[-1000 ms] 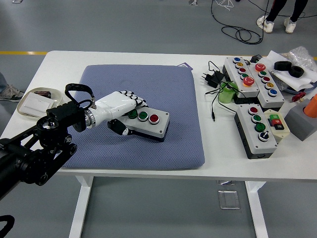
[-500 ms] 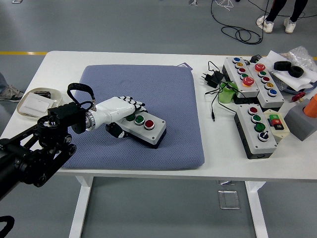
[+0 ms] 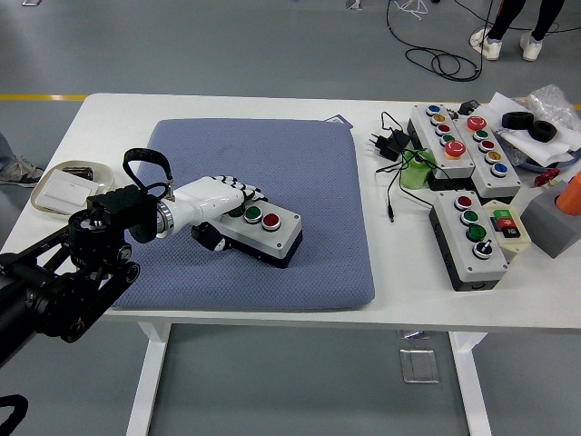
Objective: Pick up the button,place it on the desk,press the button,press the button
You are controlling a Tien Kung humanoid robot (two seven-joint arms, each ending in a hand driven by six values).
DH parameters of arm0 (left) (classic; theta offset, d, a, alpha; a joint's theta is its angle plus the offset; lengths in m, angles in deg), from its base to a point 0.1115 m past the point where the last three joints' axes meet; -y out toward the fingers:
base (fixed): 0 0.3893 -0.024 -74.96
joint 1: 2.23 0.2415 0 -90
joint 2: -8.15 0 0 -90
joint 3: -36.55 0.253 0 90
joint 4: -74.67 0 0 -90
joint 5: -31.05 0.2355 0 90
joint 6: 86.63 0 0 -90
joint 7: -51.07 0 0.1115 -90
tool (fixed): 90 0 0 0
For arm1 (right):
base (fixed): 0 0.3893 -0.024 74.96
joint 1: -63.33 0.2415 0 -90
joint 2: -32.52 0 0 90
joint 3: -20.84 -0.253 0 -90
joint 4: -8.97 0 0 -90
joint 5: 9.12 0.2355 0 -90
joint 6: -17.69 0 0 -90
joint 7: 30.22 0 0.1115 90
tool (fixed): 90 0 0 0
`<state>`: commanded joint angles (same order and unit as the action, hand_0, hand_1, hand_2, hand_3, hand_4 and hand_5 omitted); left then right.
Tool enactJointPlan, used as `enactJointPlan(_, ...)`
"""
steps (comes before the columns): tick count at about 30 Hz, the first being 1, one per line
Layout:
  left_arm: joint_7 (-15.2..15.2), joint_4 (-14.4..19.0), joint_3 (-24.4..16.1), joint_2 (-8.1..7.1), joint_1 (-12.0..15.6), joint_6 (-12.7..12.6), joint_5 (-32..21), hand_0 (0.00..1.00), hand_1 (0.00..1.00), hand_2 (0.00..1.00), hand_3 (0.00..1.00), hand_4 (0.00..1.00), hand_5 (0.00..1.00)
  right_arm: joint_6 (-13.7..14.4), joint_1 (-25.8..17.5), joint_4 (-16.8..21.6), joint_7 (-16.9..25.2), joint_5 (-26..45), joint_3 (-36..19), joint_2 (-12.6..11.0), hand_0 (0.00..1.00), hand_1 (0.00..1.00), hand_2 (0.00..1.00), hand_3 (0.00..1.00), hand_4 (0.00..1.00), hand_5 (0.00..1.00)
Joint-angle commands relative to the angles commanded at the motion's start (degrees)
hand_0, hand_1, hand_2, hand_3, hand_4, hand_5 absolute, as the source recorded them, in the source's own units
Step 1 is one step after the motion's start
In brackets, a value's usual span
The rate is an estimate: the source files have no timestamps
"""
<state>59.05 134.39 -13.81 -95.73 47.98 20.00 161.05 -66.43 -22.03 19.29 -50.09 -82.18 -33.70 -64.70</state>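
Note:
A grey button box (image 3: 269, 232) with green and red round buttons lies on the blue mat (image 3: 300, 173), towards its front. My left hand (image 3: 223, 211), white with black finger joints, is shut on the box's left end, fingers over the top and thumb below its near side. The hand covers the box's leftmost button. The right hand is not in view.
Three more button boxes (image 3: 474, 238) (image 3: 445, 141) (image 3: 487, 145) stand on the white table at the right, with a black plug and cable (image 3: 388, 145). A white tray (image 3: 64, 189) sits at the left edge. A grey block (image 3: 554, 222) is at far right.
My left hand has pulled the button box down and to the left across the mat, turning it slightly. Between half a second ago and now it barely moves.

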Motion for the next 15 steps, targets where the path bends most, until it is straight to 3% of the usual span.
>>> enactJointPlan(4, -1.8, 0.6, -0.2, 0.25, -0.1, 2.9, 0.0, 0.898, 0.944, 0.994, 0.964, 0.438, 0.044, 0.0, -0.1, 0.0, 0.0, -0.2, -0.1, 0.0, 0.641, 0.451, 0.616, 0.56, 0.312, 0.216)
enactJointPlan(5, -2.3, 0.8, -0.2, 0.31, -0.1, 3.2, 0.0, 0.823, 0.871, 0.942, 0.973, 0.51, 0.111, 0.0, -0.2, 0.0, -0.1, -0.2, -0.1, 0.0, 0.641, 0.451, 0.616, 0.56, 0.312, 0.216)
enactJointPlan(10, -4.4, 1.9, -0.1, 0.43, -0.2, 4.5, 0.0, 0.823, 0.871, 0.942, 0.973, 0.51, 0.111, 0.0, -0.2, 0.0, 0.0, 0.0, 0.0, 0.0, 0.641, 0.451, 0.616, 0.56, 0.312, 0.216)
enactJointPlan(11, -4.9, 2.2, 0.0, 0.45, -0.3, 4.8, 0.0, 0.611, 0.738, 0.832, 0.984, 0.535, 0.163, 0.0, -0.1, 0.0, 0.0, -0.1, 0.0, 0.0, 0.641, 0.451, 0.616, 0.56, 0.313, 0.216)
enactJointPlan(15, -6.4, 2.8, -0.1, 0.53, -0.5, 5.3, 0.0, 0.611, 0.738, 0.832, 0.984, 0.535, 0.163, 0.0, 0.0, 0.0, 0.0, 0.1, 0.1, 0.0, 0.641, 0.451, 0.616, 0.56, 0.313, 0.216)
